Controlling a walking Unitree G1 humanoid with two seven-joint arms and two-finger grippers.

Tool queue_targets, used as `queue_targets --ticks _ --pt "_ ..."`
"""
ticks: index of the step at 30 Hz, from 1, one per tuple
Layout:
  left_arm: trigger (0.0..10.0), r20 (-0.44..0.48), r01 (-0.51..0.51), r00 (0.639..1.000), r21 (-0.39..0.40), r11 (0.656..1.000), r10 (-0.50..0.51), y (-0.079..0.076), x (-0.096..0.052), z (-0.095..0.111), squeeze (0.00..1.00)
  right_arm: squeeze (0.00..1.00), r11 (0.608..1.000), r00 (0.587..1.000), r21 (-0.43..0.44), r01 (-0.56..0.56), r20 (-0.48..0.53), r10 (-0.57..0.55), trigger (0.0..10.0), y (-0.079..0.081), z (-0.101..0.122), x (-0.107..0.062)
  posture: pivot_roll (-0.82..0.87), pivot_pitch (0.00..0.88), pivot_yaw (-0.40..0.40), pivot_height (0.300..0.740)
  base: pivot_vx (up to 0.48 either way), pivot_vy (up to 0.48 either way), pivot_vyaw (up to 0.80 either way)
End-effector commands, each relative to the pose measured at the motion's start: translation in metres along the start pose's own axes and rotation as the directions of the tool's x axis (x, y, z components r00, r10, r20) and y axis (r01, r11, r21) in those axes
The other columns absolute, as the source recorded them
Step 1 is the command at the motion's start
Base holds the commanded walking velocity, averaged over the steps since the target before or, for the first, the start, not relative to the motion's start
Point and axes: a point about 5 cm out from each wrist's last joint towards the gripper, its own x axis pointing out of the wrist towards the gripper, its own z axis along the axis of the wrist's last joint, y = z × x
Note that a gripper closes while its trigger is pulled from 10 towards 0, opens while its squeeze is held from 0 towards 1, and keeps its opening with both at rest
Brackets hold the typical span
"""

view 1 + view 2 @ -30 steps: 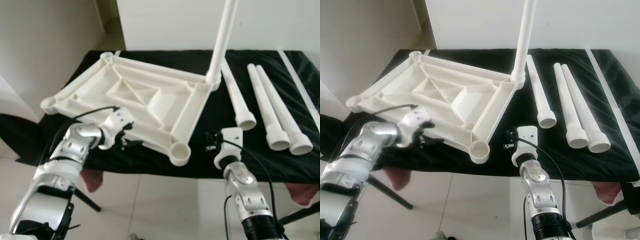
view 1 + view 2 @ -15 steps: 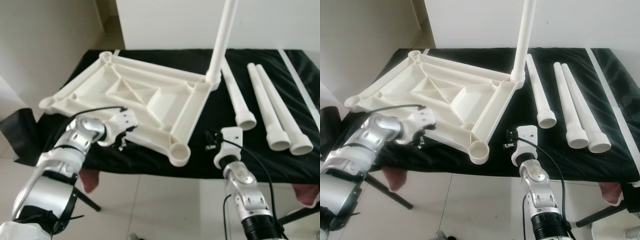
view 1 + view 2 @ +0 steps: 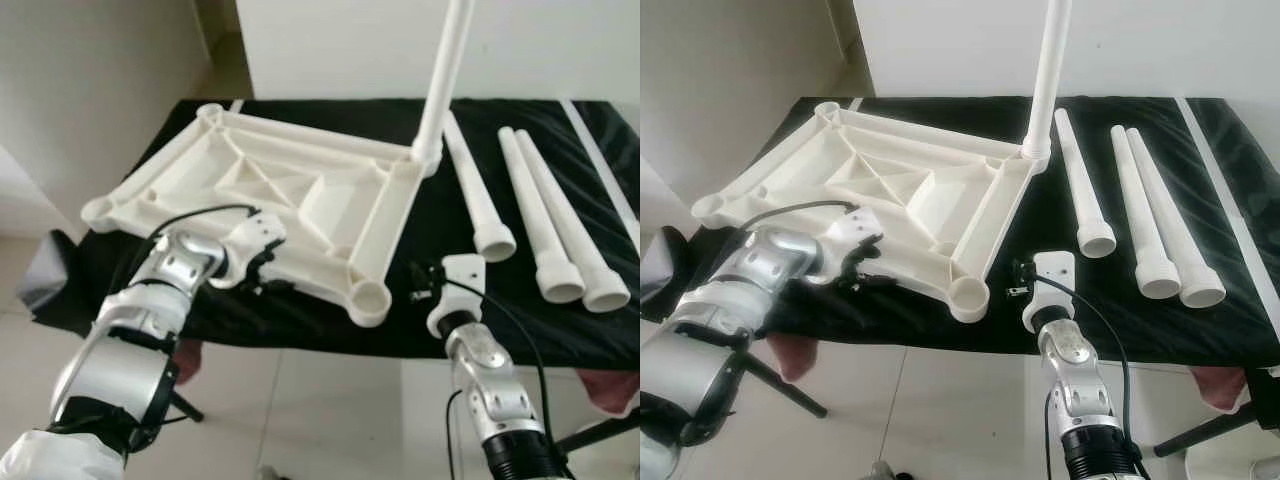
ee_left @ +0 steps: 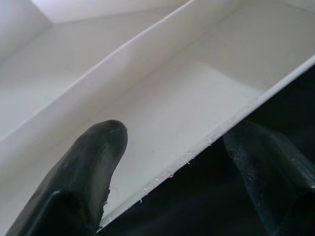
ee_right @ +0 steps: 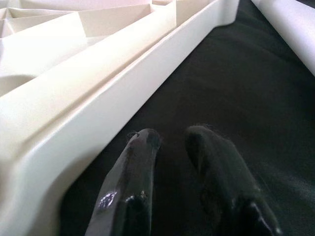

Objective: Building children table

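A white tabletop lies upside down on the black-covered table. One white leg stands upright in its far right corner socket. Three loose legs lie side by side to the right. My left gripper is at the tabletop's near rim. In the left wrist view the left gripper is open and straddles the rim, one finger on the white inside face. My right gripper hovers just right of the near corner socket. It is slightly open, low over the cloth beside the side rail.
The table's front edge runs just below both grippers, with tiled floor beneath. A white strip lies along the table's right side. A white wall rises behind the table. Dark stand legs and reddish cloth show under it.
My left gripper has slid right along the near rim toward the corner socket. The tabletop's near corner has shifted slightly right. The right gripper has stayed in place.
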Motion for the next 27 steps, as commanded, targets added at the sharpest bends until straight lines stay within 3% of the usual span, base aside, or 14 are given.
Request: queue_targets --ticks 1,4,5,11,12,15,16,17,20,27 --pt "10.0 -0.042 -0.192 0.981 -0.085 0.978 0.189 0.001 0.008 -0.017 0.0 0.0 1.0 1.0 0.004 -0.005 -0.006 0.005 10.0 0.002 -0.002 -0.001 0.0 0.094 0.081 0.74 0.0 0.0 0.0" --pt "10.0 -0.032 -0.232 0.973 -0.071 0.97 0.23 -0.003 0.013 -0.014 0.0 0.0 1.0 1.0 0.0 -0.008 -0.006 0.008 10.0 0.002 -0.001 0.0 0.0 0.094 0.081 0.74 0.0 0.0 0.0" --pt "10.0 -0.013 -0.251 0.968 -0.1 0.963 0.251 -0.004 0.015 -0.01 0.0 0.0 1.0 1.0 0.001 -0.01 -0.006 0.01 10.0 0.002 -0.001 0.0 0.01 0.097 0.074 0.74 0.0 0.0 0.0" --pt "10.0 0.029 -0.206 0.977 -0.092 0.974 0.21 -0.024 0.025 0.0 0.0 0.0 1.0 1.0 0.004 -0.021 -0.009 0.021 10.0 0.005 -0.002 -0.001 0.0 0.1 0.066 0.74 0.0 0.0 0.0" --pt "10.0 0.042 -0.127 0.991 -0.063 0.99 0.129 -0.037 0.027 0.0 0.0 0.0 1.0 1.0 0.003 -0.023 -0.011 0.023 10.0 0.004 -0.002 -0.001 0.0 0.1 0.063 0.74 0.0 0.0 0.0" --pt "10.0 0.054 -0.037 0.998 -0.027 0.999 0.039 -0.05 0.028 0.001 0.0 0.0 1.0 1.0 0.001 -0.022 -0.012 0.022 10.0 0.003 -0.002 -0.001 0.0 0.099 0.06 0.74 0.0 0.0 0.0" --pt "10.0 0.079 0.043 0.996 0.007 0.999 -0.043 -0.059 0.027 0.005 0.0 0.0 1.0 1.0 -0.002 -0.023 -0.011 0.023 10.0 0.003 -0.002 -0.001 0.0 0.097 0.058 0.74 0.0 0.0 0.0" --pt "10.0 0.079 0.043 0.996 0.007 0.999 -0.043 -0.059 0.027 0.005 0.0 0.0 1.0 1.0 -0.002 -0.023 -0.011 0.023 10.0 0.003 -0.002 -0.001 0.0 0.097 0.058 0.74 0.0 0.0 0.0" --pt "10.0 0.179 0.189 0.963 0.087 0.978 -0.202 -0.073 0.02 0.018 0.0 0.0 1.0 1.0 -0.014 -0.021 0.01 0.021 10.0 0.002 0.001 0.001 0.0 0.09 0.059 0.74 0.0 0.0 0.0" --pt "10.0 0.344 0.216 0.905 0.131 0.968 -0.248 -0.069 0.005 0.033 0.0 0.0 0.999 0.995 -0.029 0.024 0.103 -0.021 10.0 -0.003 0.015 0.004 -0.01 0.079 0.063 0.74 0.0 0.0 0.0"
